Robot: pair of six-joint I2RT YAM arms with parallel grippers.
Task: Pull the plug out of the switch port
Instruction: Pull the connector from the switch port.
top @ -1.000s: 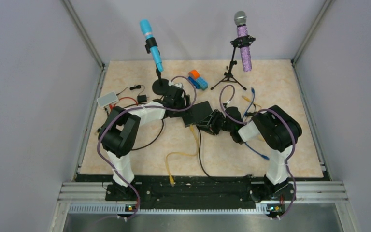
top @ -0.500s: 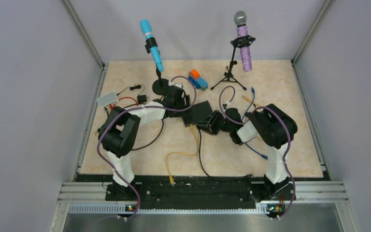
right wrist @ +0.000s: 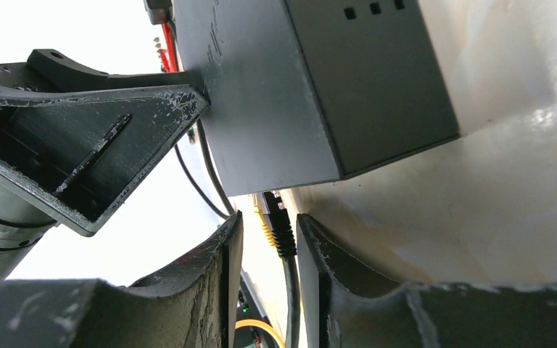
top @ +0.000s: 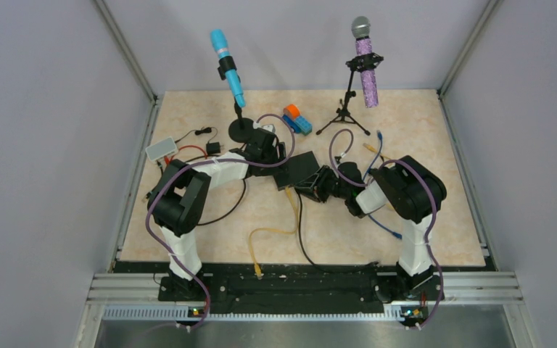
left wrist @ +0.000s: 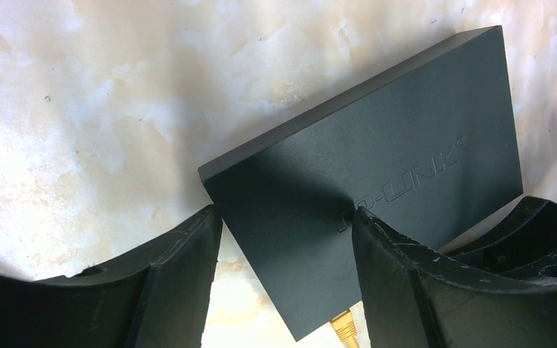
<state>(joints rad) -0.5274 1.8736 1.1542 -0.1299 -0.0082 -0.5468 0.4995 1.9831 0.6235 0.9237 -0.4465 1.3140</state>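
Note:
The switch, a flat black box [top: 299,168], lies mid-table. My left gripper [top: 281,162] is over its left corner. In the left wrist view the box [left wrist: 377,138] fills the gap of the left gripper [left wrist: 286,214]: jaws wide apart, one fingertip at the box's edge, the other on its top. A black plug [right wrist: 279,225] and a yellow plug [right wrist: 262,217] enter the box's edge [right wrist: 275,94]; the port itself is hidden. My right gripper [right wrist: 268,219] straddles the black plug, one finger touching it, a slit left on the other side. It sits at the box's near-right corner [top: 309,185].
A blue microphone on a round-base stand [top: 227,69] and a purple one on a tripod [top: 366,69] stand at the back. A small white box [top: 161,148] lies far left, an orange-and-blue item [top: 297,120] behind the switch. Yellow [top: 275,232], black [top: 302,243] and blue [top: 386,226] cables trail forward.
My right arm has shifted a little left toward the switch, and its jaws have narrowed around the black plug. The left arm and the box have not moved.

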